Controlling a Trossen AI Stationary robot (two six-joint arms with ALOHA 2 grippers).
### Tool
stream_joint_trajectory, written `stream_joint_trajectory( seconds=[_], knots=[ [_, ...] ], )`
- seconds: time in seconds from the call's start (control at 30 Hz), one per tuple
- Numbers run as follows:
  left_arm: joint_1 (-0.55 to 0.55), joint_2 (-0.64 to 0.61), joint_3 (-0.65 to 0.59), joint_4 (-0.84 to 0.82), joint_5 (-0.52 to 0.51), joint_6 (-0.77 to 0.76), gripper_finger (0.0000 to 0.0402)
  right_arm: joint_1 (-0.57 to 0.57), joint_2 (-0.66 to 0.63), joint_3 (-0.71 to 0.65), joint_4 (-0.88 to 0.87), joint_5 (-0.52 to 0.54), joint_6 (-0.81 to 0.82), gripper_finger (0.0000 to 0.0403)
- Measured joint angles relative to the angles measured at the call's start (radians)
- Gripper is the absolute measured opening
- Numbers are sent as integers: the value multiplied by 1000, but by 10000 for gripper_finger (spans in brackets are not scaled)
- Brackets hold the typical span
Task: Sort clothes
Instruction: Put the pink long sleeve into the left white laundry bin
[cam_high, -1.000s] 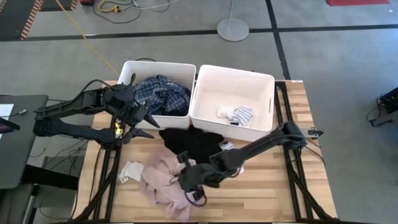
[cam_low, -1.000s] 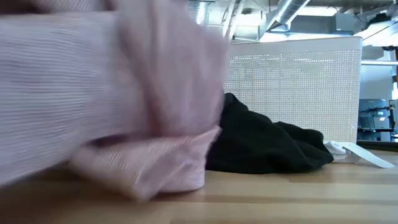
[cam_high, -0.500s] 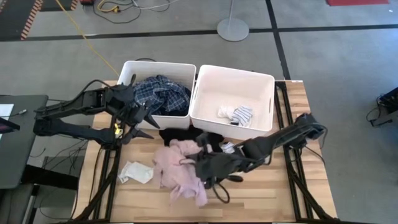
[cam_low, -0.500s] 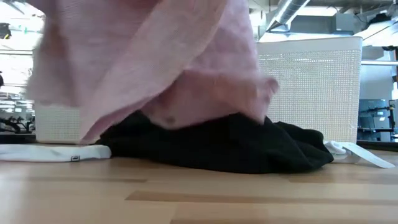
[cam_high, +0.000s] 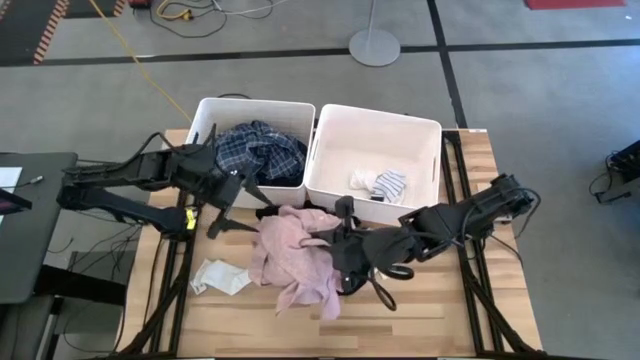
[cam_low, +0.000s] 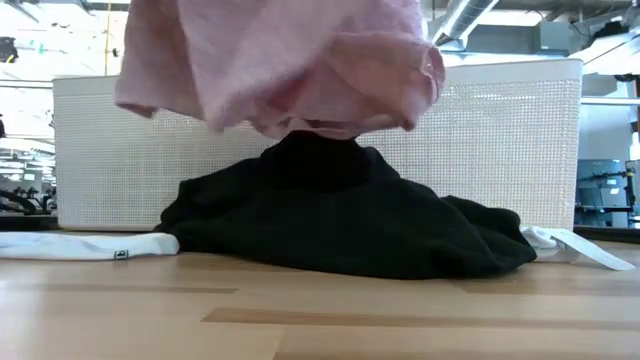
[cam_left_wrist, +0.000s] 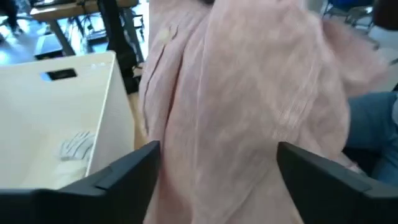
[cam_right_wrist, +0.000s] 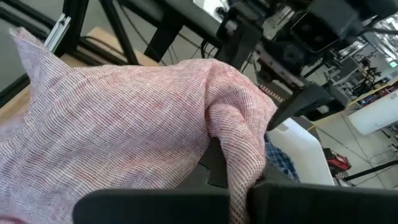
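The dusty-pink garment (cam_high: 285, 258) hangs bunched from my right gripper (cam_high: 342, 255), which is shut on it over the table's middle. In the low view the pink garment (cam_low: 280, 60) hangs above the black garment (cam_low: 340, 220), which lies heaped on the table against the bins. My left gripper (cam_high: 240, 212) is open and empty just left of the pink garment, its fingers (cam_left_wrist: 124, 174) wide apart facing the cloth. The plaid shirt (cam_high: 260, 150) lies in the left bin. Small white and striped socks (cam_high: 380, 185) lie in the right bin. A white sock (cam_high: 220, 275) lies flat on the table at the near left. My right gripper pinches a bunched fold of the pink garment (cam_right_wrist: 239, 165) between its two fingers, several layers thick. The fingers come roughly level from the table's right side. The cloth drapes slack away from the fingers, and its lower edge (cam_low: 330, 125) hangs just over the black heap.
Two white bins stand side by side at the table's far edge, the left one (cam_high: 205, 115) and the right one (cam_high: 432, 135). A small white piece (cam_low: 575, 245) lies beside the black garment. Bare wood lies along the near edge (cam_high: 420, 310).
My right gripper has gone up and toward the table's right and far side, still shut on the pink garment. The garment has been lifted off the table and pulled over the black heap. My left gripper has shifted a little toward the right, nearer the pink cloth.
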Motion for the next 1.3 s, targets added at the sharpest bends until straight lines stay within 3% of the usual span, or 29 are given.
stream_joint_trajectory(
  seconds=[0.27,0.63,0.8,1.13,1.3],
  knots=[
    [-67,126,0,88,26,-15,384,1,0,0,-40,44,17,3],
    [-115,333,0,360,-7,21,381,13,0,0,-65,99,2,3],
    [-133,386,0,471,-39,82,310,35,0,0,-115,178,1,3],
    [-134,393,-1,537,-81,204,25,45,0,1,-208,185,102,17],
    [-134,335,-2,532,-135,242,18,44,-14,2,-218,187,122,31]
  ],
)
